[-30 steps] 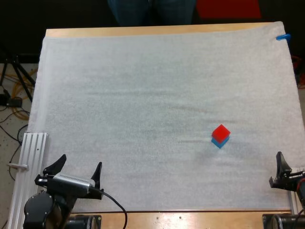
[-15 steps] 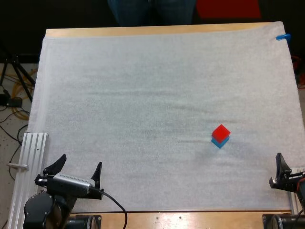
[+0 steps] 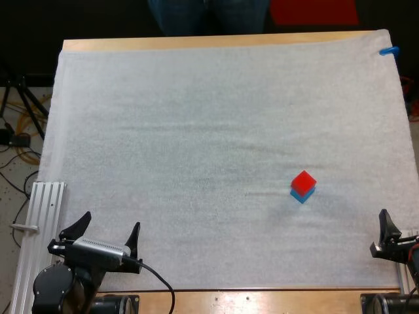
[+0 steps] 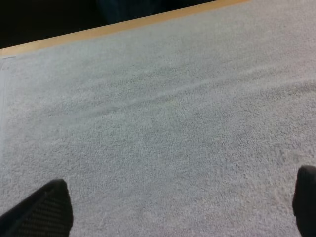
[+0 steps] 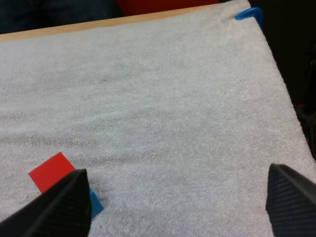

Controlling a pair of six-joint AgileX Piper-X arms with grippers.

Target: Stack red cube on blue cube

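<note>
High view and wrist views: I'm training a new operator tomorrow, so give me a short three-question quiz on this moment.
1. True or false: the red cube sits on top of the blue cube.
2. Fill the gap: the jaws of the left gripper and the right gripper both stand ____.
3. Which is nearer the two cubes? A. left gripper B. right gripper C. both equally near

Key: 1 true; 2 open; 3 B.
</note>
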